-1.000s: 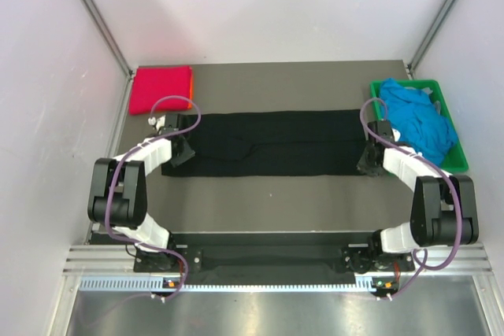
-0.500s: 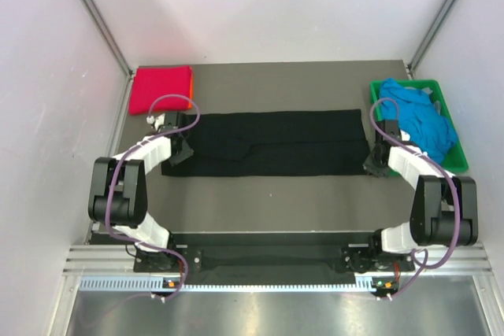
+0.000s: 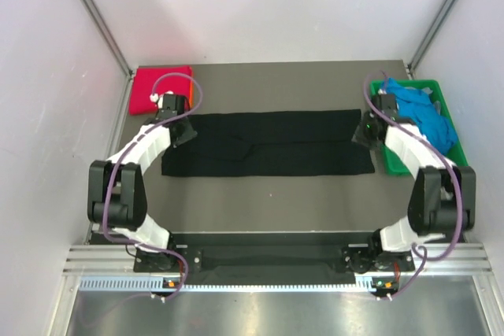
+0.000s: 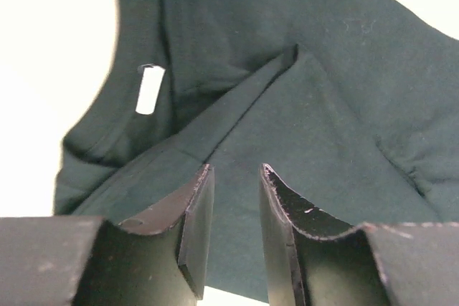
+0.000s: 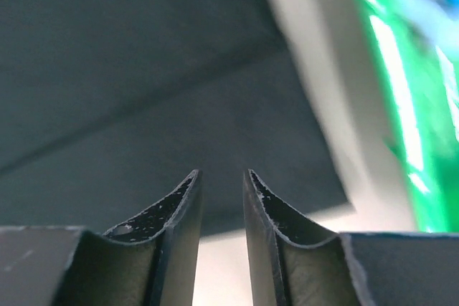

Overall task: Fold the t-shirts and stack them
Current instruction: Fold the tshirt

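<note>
The black t-shirt (image 3: 268, 143) lies flat as a long folded strip across the table's middle. Its white neck label (image 4: 149, 89) shows in the left wrist view. My left gripper (image 3: 187, 133) (image 4: 237, 173) hovers over the strip's far left corner, open, with only cloth below the gap. Over the strip's right end my right gripper (image 3: 360, 134) (image 5: 221, 177) is also open and holds nothing. A folded magenta-red t-shirt (image 3: 156, 88) sits at the far left corner. Bright blue t-shirts (image 3: 425, 120) are heaped in the crate.
The green plastic crate (image 3: 394, 161) (image 5: 401, 105) stands at the right edge, close beside my right gripper. White walls with metal posts close in the table on the left, the right and at the back.
The right gripper has opened and let go of the black shirt's right end. Both grippers have moved toward the far side of the strip.
</note>
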You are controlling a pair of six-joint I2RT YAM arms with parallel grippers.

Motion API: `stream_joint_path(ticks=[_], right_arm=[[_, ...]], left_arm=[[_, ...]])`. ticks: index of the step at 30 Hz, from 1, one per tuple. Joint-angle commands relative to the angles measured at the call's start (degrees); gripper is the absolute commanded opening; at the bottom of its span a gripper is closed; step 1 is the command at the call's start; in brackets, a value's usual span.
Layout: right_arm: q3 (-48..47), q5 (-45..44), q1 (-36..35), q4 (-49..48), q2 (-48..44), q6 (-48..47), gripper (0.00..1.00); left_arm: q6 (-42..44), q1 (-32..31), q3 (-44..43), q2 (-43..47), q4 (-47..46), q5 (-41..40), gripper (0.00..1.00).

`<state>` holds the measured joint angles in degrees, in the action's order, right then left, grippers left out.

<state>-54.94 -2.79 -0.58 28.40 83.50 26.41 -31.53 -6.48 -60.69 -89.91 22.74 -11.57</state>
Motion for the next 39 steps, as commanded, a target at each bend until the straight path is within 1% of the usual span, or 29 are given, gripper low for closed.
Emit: stream_joint_path(ticks=[1,3,4,5,7,9,11,12,17,20,24,25,32,36,39], right_arm=[[-9.8,1.47,-2.93,0.31,6.39,-3.3,0.31],[-13.07,-2.02,-2.85,3.13,9.9,-0.85,0.31],[-13.79,-3.18,-2.67,6.98,10.71,0.29,0.3],[-14.32,-4.15,-2.06,8.67,11.41,2.65,0.3],[-12.75,-6.34,-1.71,10.79,11.16,5.04,0.31],[-8.99,-8.8,-0.83,11.15,8.35,9.43,0.33],[-6.16,-8.73,-0.22,10.28,5.72,12.85,0.36],[-3.8,-8.81,-0.12,10.01,5.18,13.83,0.37],[1.05,-11.36,0.14,7.46,3.34,18.66,0.39],[2.73,-12.77,0.05,5.88,2.11,19.81,0.39],[3.26,-15.05,0.14,7.19,0.79,20.52,0.4],[3.34,-15.4,1.88,7.54,0.52,20.78,0.4],[5.19,-17.43,2.51,7.02,-1.59,21.57,0.39],[6.68,-15.59,2.69,5.52,-1.33,22.1,0.39],[7.56,-15.76,2.69,5.0,-0.98,22.71,0.39]], left_arm=[[0.86,-0.02,-2.59,-4.39,-2.62,3.74,0.36],[0.59,-0.02,-4.61,-7.63,-2.7,4.54,0.36],[0.77,-0.11,-5.23,-8.61,-2.62,5.06,0.36],[0.68,-0.29,-6.62,-9.66,-2.44,4.98,0.36],[0.94,-0.64,-7.6,-12.04,-2.0,4.28,0.36],[1.12,-0.73,-8.39,-14.06,-1.91,3.93,0.36],[1.03,-0.81,-8.92,-15.81,-1.74,3.93,0.36],[1.03,-0.81,-9.1,-16.17,-1.65,3.84,0.36],[0.59,-0.81,-8.84,-17.32,-2.35,4.28,0.36],[0.59,-0.81,-8.4,-17.23,-2.17,4.19,0.36],[0.85,-0.81,-7.52,-16.79,-2.53,3.93,0.36],[0.94,-0.81,-7.34,-16.79,-2.53,3.75,0.36],[0.94,-0.81,-7.43,-16.88,-2.44,3.66,0.36],[0.85,-0.81,-7.61,-17.14,-2.53,3.84,0.36],[0.77,-0.81,-7.52,-17.14,-2.44,3.84,0.36]])
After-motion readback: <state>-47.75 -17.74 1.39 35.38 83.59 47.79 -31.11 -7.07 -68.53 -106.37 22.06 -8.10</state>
